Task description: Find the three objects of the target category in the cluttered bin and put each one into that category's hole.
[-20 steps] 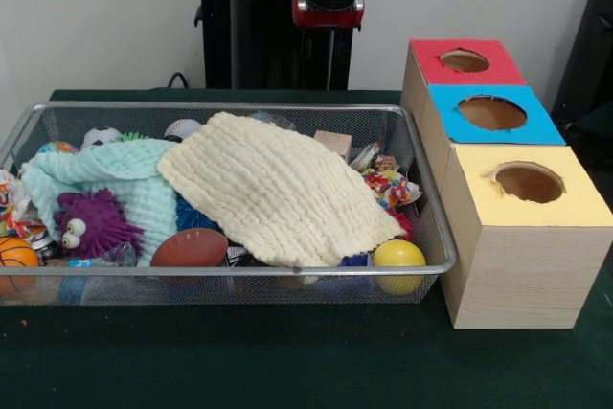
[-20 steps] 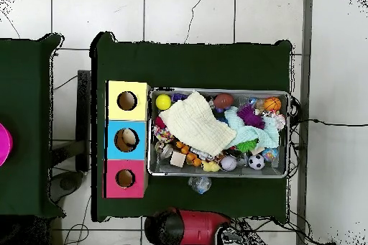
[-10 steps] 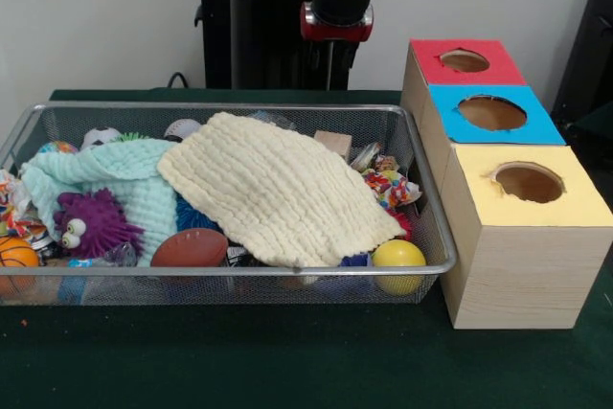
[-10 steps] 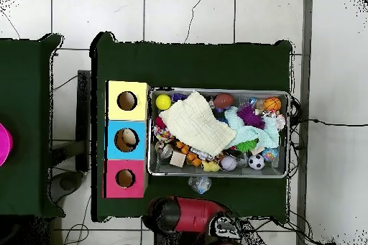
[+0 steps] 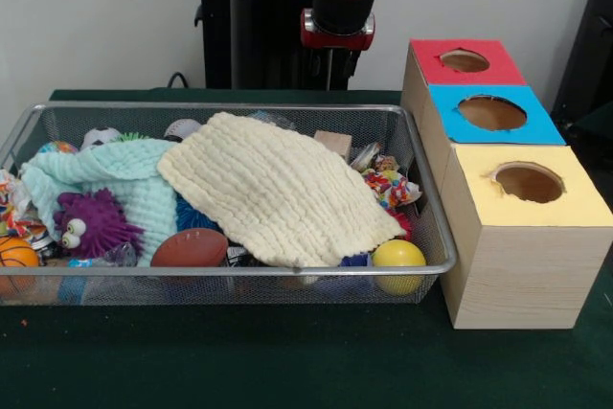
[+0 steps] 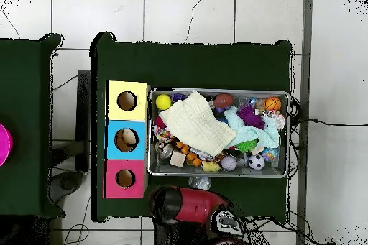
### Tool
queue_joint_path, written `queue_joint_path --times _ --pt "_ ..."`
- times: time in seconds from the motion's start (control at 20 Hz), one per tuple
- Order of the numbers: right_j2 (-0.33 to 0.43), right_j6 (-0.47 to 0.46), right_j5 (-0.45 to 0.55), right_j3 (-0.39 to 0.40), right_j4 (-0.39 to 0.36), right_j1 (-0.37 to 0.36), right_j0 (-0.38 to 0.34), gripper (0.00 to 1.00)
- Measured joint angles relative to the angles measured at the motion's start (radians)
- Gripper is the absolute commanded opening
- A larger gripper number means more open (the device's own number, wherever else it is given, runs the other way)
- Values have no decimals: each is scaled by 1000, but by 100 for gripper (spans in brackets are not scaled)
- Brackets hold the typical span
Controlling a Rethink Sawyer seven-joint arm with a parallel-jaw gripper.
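Note:
The wire mesh bin (image 5: 230,270) holds toys under a cream cloth (image 5: 278,189) and a mint cloth (image 5: 124,179); it also shows in the overhead view (image 6: 219,172). One wrinkly see-through plastic lump (image 6: 200,182) lies on the table outside the bin's robot-side rim, partly under the arm. Another clear wrinkly bit (image 5: 115,256) shows by the purple spiky toy (image 5: 91,222). Something pale sits in the blue box's hole (image 6: 128,139). The red and black arm (image 5: 337,7) hangs behind the bin's far rim; its gripper end (image 5: 330,66) is dark and hard to read.
Three wooden boxes stand beside the bin: red top (image 5: 465,61), blue top (image 5: 491,113), yellow top (image 5: 528,184), each with a round hole. A yellow ball (image 5: 398,258), a brown football (image 5: 190,247) and a basketball (image 5: 14,256) lie along the bin's near wall.
The arm has swung toward the bin. In the overhead view its red body now covers part of the plastic lump on the table. The bin's contents have not moved.

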Motion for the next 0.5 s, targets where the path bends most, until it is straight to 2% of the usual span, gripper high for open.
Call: queue_joint_path --times 0.5 --pt "0 0 75 -12 23 -31 0 100"
